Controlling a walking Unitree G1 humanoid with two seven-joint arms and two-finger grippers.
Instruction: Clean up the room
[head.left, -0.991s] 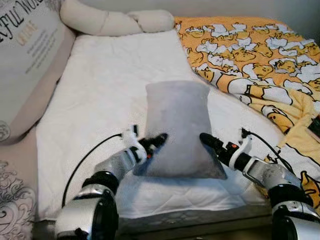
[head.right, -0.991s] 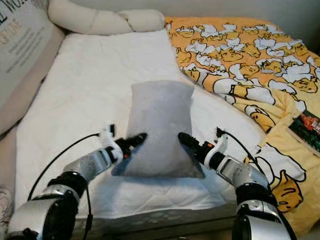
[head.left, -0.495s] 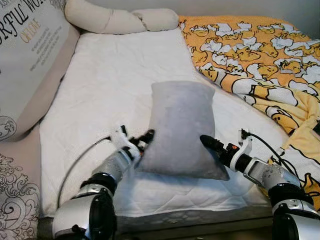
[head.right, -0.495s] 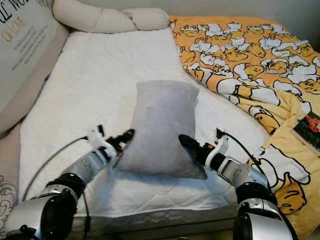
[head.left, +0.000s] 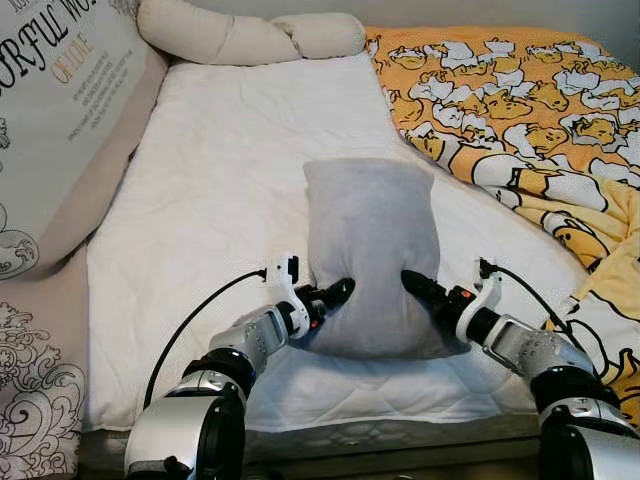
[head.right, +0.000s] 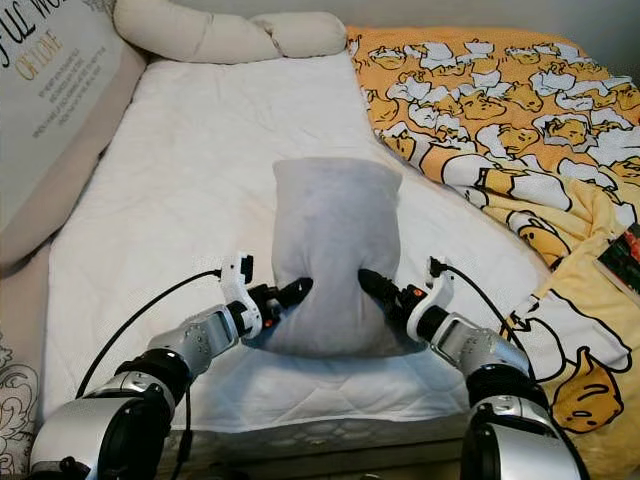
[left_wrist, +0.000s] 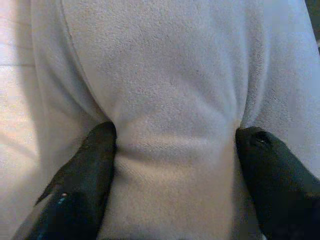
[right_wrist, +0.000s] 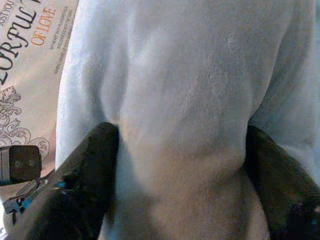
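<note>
At the near edge of the white mattress, the left gripper and right gripper each pinch a fold of the upright grey pillow, fingers dug into its lower sides. Its base is visible between them. Beyond lies a duck-print blanket.

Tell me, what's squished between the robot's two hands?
The grey pillow. In the head views the left gripper and right gripper pinch its lower sides, above the white mattress.
</note>
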